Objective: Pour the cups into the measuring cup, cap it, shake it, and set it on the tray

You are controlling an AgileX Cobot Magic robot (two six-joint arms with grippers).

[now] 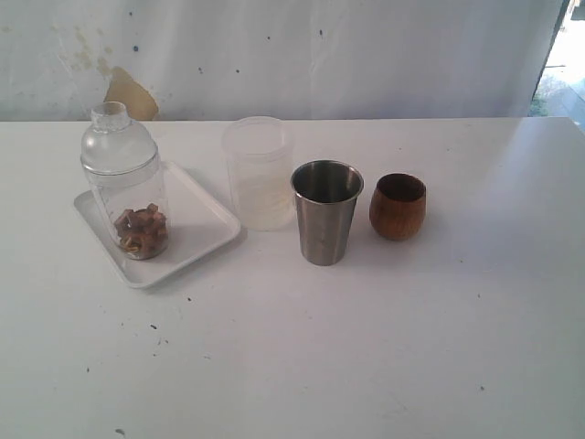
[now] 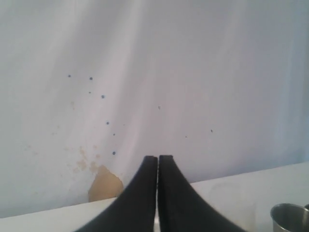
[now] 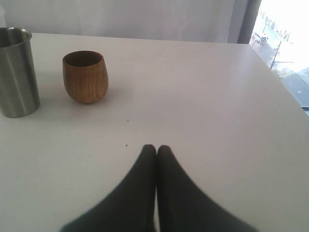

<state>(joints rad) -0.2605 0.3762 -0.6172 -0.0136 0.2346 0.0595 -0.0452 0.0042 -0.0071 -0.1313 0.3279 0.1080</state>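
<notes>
Look at the exterior view. The tray (image 1: 206,224) sits in the left middle of the frame on the white table (image 1: 366,347). The measuring cup (image 1: 128,197) stands upright on the tray, toward its left part. It has its clear cap (image 1: 117,142) on top. You can see small brown pieces (image 1: 142,230) lying at the bottom of it.

Just right of the tray, near the middle of the frame, stands a frosted white cylinder (image 1: 259,174). The steel tumbler (image 1: 326,212) stands upright just to the right of it and a bit lower in the frame. The wooden cup (image 1: 398,207) stands upright to the right of the tumbler. The two are close but do not touch.

Your arms do not show in this view.

In the left wrist view, your left gripper (image 2: 158,159) is pressed shut, with its two black fingers side by side. It holds nothing. It points at the white wall, which has a brown patch (image 2: 104,183) on it. The rim of the steel tumbler peeks into a corner of that view.

In the right wrist view, your right gripper (image 3: 156,149) is pressed shut too and holds nothing. It hangs over bare table. The wooden cup and the steel tumbler stand ahead of it, well apart from its tips.
</notes>
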